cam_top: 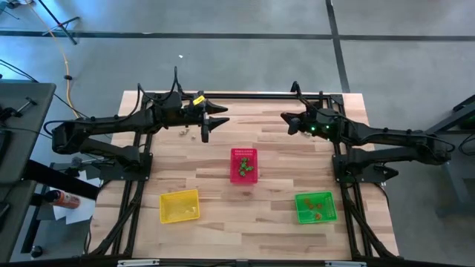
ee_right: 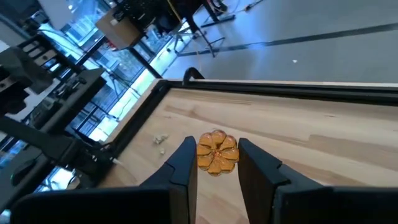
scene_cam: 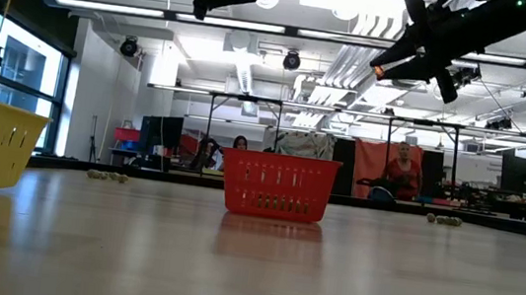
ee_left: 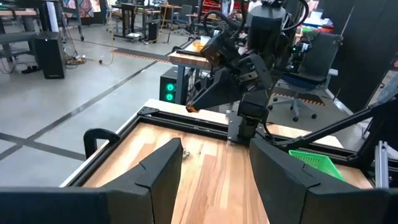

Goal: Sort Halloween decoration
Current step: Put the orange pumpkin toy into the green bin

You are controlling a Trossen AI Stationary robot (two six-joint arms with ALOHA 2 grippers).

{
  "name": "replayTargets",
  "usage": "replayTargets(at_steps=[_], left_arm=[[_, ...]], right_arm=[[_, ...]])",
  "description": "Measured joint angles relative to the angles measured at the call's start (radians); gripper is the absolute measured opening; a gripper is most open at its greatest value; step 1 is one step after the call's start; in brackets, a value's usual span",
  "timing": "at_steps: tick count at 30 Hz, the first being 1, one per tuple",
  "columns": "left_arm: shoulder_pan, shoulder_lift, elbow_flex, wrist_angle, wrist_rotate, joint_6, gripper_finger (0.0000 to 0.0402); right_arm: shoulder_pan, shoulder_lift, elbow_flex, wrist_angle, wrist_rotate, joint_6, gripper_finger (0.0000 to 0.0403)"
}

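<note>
High view: the right gripper (cam_top: 286,121) hangs near the table's far edge (cam_top: 245,95), pinching an orange pumpkin trinket (ee_right: 217,152). Opposite, the left gripper (cam_top: 217,119) hangs spread and empty, with bare wood between them and the red basket (cam_top: 243,164).

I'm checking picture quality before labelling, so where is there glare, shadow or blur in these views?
High view: even light, pale glare on the floor beyond the table. Low view: bright ceiling strips; the red basket reflects in the glossy tabletop, and the near tabletop is soft. Left wrist view: the left gripper is dark and featureless. Right wrist view: the orange trinket in the right gripper is sharp; the room at the edge is blue-tinted.
</note>
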Motion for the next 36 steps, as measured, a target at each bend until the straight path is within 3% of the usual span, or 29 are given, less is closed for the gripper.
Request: replayTargets(at_steps=[7,13,20,36], left_arm=[[0.000,0.000,0.000,0.000,0.000,-0.004,0.0177],[-0.013,0.000,0.000,0.000,0.073,-0.186,0.0177],[-0.035,0.000,0.000,0.050,0.116,-0.185,0.0177],[-0.057,0.009,-0.001,0.097,0.117,-0.156,0.0177]], right_arm=[[0.000,0.000,0.000,0.052,-0.082,-0.055,0.0074],[0.022,0.000,0.000,0.248,-0.231,-0.191,0.0074],[0.075,0.014,0.002,0.440,-0.368,-0.295,0.0074],[0.120,0.047,0.002,0.519,-0.383,-0.417,0.0074]])
